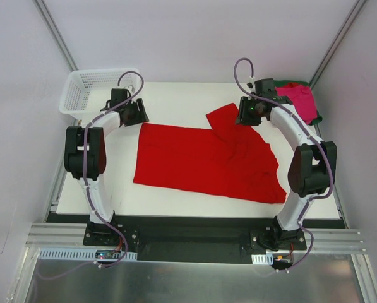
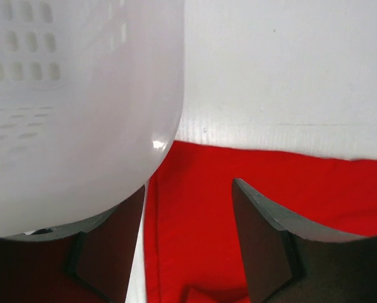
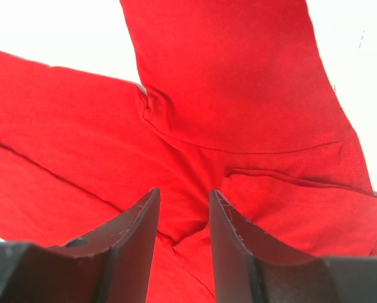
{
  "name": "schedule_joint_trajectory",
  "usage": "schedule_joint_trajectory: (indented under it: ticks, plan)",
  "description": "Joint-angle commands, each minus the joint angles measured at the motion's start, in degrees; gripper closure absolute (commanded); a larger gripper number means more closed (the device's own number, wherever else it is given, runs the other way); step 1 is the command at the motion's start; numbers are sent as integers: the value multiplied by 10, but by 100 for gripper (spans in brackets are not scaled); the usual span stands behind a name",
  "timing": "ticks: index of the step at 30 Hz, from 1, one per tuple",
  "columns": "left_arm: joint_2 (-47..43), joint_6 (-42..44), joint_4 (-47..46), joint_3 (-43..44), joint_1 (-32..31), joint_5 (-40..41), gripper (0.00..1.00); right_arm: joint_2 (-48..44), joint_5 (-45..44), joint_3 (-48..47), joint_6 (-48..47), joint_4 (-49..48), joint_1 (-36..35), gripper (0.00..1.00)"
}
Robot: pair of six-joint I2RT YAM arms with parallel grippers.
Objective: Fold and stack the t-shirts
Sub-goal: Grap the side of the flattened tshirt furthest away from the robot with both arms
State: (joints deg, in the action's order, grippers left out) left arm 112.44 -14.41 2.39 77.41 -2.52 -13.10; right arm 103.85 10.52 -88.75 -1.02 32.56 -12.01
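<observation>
White plastic mesh basket (image 1: 90,88), with rounded corners, stands at the far left corner of the smooth white table (image 1: 175,95). Just beside it hangs the left gripper (image 1: 136,113), its black wedge-shaped fingers (image 2: 264,240) spread apart with nothing between them. The left wrist view shows the basket wall close and blurred, and a straight edge of red cloth below.

In the middle lies the bright red soft cloth t-shirt (image 1: 201,161), flat with some wrinkles. Its long axis runs left to right across the table, and one short sleeve (image 1: 223,117) points to the far side. Over this sleeve is the right gripper (image 1: 248,115). Only the right wrist view shows the seams and folds there. The fingers stand a little apart over a fold, and they do not pinch it.

At the far right corner a magenta-pink shirt (image 1: 299,101) lies on a dark green shirt (image 1: 317,118).
</observation>
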Motion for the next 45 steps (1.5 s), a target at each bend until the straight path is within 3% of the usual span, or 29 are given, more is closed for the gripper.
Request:
schedule_joint_trajectory:
  ticks: [1, 8, 25, 41, 45]
  plan:
    - [28, -30, 0, 39, 1, -56, 43, -21, 13, -10, 7, -5, 7, 60]
    - [45, -40, 2, 45, 3, -62, 44, -25, 15, -9, 7, -1, 12, 60]
    - [44, -82, 87, 41, 5, 33, 44, -29, 33, -10, 8, 0, 16, 60]
    - [122, -90, 169, 158, 5, 38, 47, -37, 42, -8, 8, 1, 25, 60]
    - [130, -90, 174, 168, 5, 31, 56, -34, 44, -8, 8, 1, 28, 59]
